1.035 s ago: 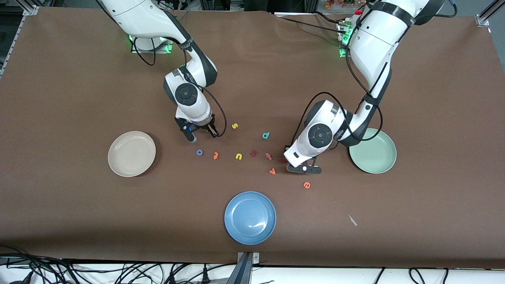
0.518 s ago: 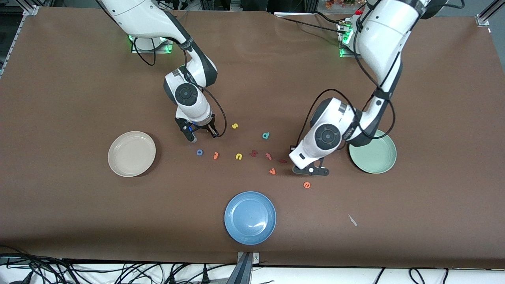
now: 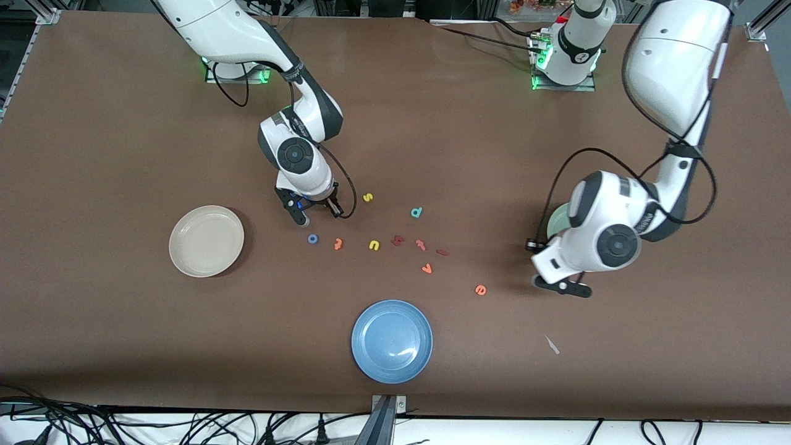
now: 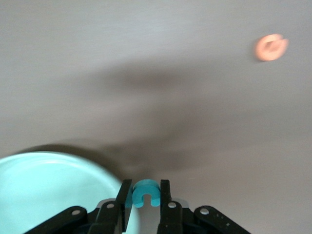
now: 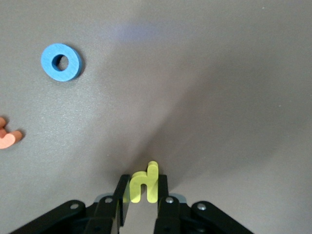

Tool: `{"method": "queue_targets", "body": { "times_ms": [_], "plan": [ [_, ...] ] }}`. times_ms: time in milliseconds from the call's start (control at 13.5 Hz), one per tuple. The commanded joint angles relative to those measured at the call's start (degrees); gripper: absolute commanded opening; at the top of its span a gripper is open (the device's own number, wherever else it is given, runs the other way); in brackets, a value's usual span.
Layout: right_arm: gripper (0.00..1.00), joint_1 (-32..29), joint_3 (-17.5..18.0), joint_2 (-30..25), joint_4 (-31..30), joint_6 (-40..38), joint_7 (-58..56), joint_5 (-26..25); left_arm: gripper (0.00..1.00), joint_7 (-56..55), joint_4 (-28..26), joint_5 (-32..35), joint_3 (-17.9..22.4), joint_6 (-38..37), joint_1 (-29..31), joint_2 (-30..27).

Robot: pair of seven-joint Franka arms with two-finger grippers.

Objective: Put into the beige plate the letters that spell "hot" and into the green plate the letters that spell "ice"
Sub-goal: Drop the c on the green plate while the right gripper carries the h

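Presently, the teal "c" (image 4: 145,193) is pinched between the fingers of the left gripper (image 3: 561,287), up in the air by the rim of the green plate (image 4: 53,185). The yellow "h" (image 5: 144,184) is clamped in the right gripper (image 3: 316,215), just above the table near the blue "o" (image 3: 313,238). Relative to that "o", the orange "t" (image 3: 337,245) lies just beside it, the beige plate (image 3: 206,241) sits toward the right arm's end, and the dark red "i" (image 3: 442,252) and orange "e" (image 3: 480,289) lie toward the left arm's end.

We see the right gripper (image 5: 142,191) pinching the yellow "h" (image 5: 144,184); blue "o" (image 5: 61,62) and orange "t" (image 5: 7,137) lie on the worktop (image 5: 219,87).
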Motion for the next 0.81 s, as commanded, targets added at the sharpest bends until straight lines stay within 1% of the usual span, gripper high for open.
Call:
{"method": "queue_targets", "body": {
  "times_ms": [0,74,148,296,370,444,518,591,739],
  "plan": [
    [0.25,-0.52,0.26,0.97,1.54,-1.19,-1.02,0.64,0.16,5.41,-2.59,1.78,-0.76,-0.63,3.89,-0.74],
    [0.25,-0.52,0.26,0.18,1.62,-2.41,-1.80,0.55,0.15,6.91,-3.55,1.78,-0.76,-0.63,4.95,-0.57],
    [0.26,-0.52,-0.09,-0.87,2.32,-5.55,-4.59,0.64,0.16,7.88,-4.52,1.78,-0.76,-0.63,6.18,-0.39],
    [0.26,-0.70,-2.80,-2.98,4.08,-14.94,-14.15,0.73,0.16,7.98,-5.67,1.78,-0.76,-0.63,7.51,0.05],
    [0.26,-0.70,-4.38,-3.60,5.13,-18.64,-18.20,0.64,0.18,7.98,-6.28,1.78,-0.76,-0.63,7.60,0.31],
    [0.26,-0.79,-5.71,-4.82,5.40,-21.38,-21.46,0.64,0.37,7.89,-6.29,1.78,-0.76,-0.63,7.68,0.31],
    [0.26,-0.79,-7.20,-5.71,5.93,-23.06,-26.02,0.64,0.97,7.89,-6.29,1.78,-0.76,-0.63,7.69,0.22],
    [0.26,-0.70,-9.13,-6.59,5.93,-25.08,-30.68,0.64,1.00,7.89,-6.29,1.78,-0.76,-0.72,7.77,0.14],
    [0.26,-0.70,-12.91,-7.30,5.93,-27.73,-41.83,0.38,1.00,7.28,-5.85,1.69,-0.94,-0.81,7.51,-0.30]
  ]
}}
